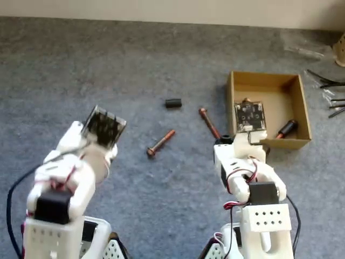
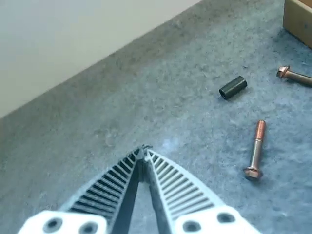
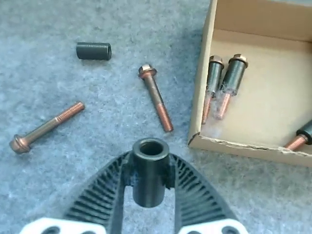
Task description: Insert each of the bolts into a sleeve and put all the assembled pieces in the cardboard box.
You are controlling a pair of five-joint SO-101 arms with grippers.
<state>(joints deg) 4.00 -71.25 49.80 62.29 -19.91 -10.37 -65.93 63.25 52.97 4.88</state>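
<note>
My right gripper (image 3: 150, 181) is shut on a black sleeve (image 3: 149, 165), held upright with its bore open, just off the near left corner of the cardboard box (image 3: 204, 73). Two copper bolts (image 3: 156, 97) (image 3: 46, 127) and a loose black sleeve (image 3: 93, 50) lie on the grey carpet beyond it. Inside the box lie three assembled pieces (image 3: 230, 78), two side by side and one at the edge (image 3: 303, 136). My left gripper (image 2: 144, 152) is shut on nothing and hovers over bare carpet, left of the nearer bolt (image 2: 255, 150) and the loose sleeve (image 2: 233, 87).
The box (image 1: 264, 76) stands at the right of the carpet, with the right arm's wrist (image 1: 249, 116) over its near left part. Black cables and small items (image 1: 331, 91) lie right of the box. A pale wall (image 1: 161, 8) borders the far side.
</note>
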